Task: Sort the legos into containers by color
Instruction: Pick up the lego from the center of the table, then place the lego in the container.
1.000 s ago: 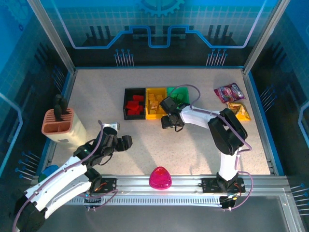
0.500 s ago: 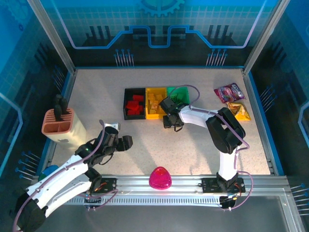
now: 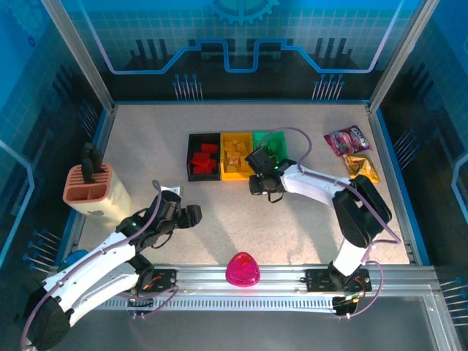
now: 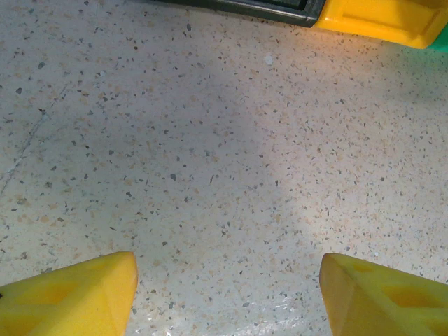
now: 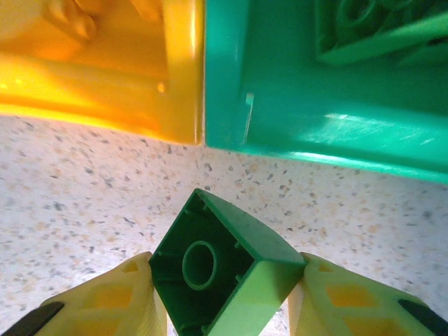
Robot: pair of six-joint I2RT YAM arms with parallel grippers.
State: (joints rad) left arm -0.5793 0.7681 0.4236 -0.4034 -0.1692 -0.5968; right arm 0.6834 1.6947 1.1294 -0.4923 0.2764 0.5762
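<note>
Three bins stand in a row at mid-table: the black bin [image 3: 203,156] with red legos [image 3: 202,159], the yellow bin [image 3: 235,156] with yellow legos [image 3: 234,157], and the green bin [image 3: 272,143]. My right gripper [image 5: 227,294] is shut on a green lego [image 5: 224,269], held hollow side toward the camera just in front of the yellow bin [image 5: 105,77] and green bin [image 5: 315,91]. From above, the right gripper [image 3: 261,183] hangs at the bins' near edge. My left gripper [image 3: 191,214] stands open over bare table, its yellow fingertips [image 4: 77,294] wide apart.
A terracotta slotted holder [image 3: 88,189] stands at the left. A glossy pink dome [image 3: 243,269] sits near the front rail. Two snack packets [image 3: 355,152] lie at the right. Corners of the black bin [image 4: 273,8] and yellow bin [image 4: 381,19] show in the left wrist view.
The right arm has bent more and its elbow swung right, with the gripper staying by the bins' front edge. The left arm has barely moved.
</note>
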